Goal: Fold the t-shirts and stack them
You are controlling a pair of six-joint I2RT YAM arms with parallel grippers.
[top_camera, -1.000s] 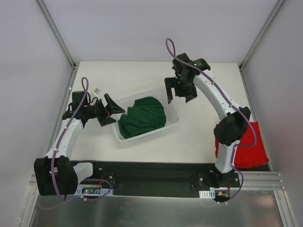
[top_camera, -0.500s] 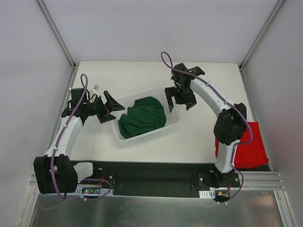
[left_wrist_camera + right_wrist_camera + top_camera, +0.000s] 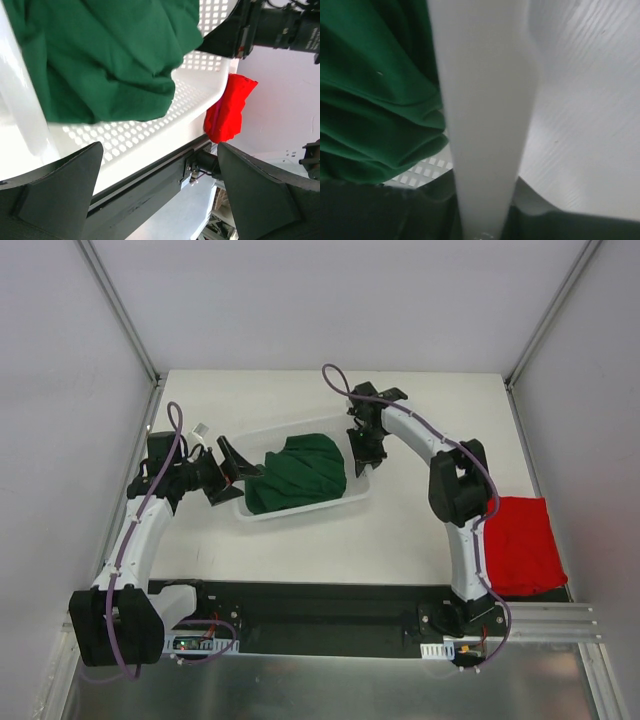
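A dark green t-shirt (image 3: 300, 472) lies bunched in the white lattice basket (image 3: 300, 510) at mid-table. A red t-shirt (image 3: 520, 545) lies folded flat at the table's right front. My right gripper (image 3: 362, 452) is shut on the basket's right rim; in the right wrist view that rim (image 3: 485, 100) runs up between the dark fingers (image 3: 385, 210), with the green t-shirt (image 3: 375, 100) to its left. My left gripper (image 3: 235, 475) stands open at the basket's left end, holding nothing. The left wrist view shows the green t-shirt (image 3: 100, 55), the basket (image 3: 150, 135), the red t-shirt (image 3: 227, 107) and my left gripper (image 3: 160, 150).
White walls with metal posts close the table in on three sides. A black rail (image 3: 320, 605) carrying both arm bases runs along the near edge. A small white tag (image 3: 204, 430) lies behind the left gripper. Bare table (image 3: 585, 100) lies right of the basket rim.
The right gripper came down to the basket's right rim and shut on it. The basket turned and shifted a little toward the back. The left gripper rose a little at the basket's left end.
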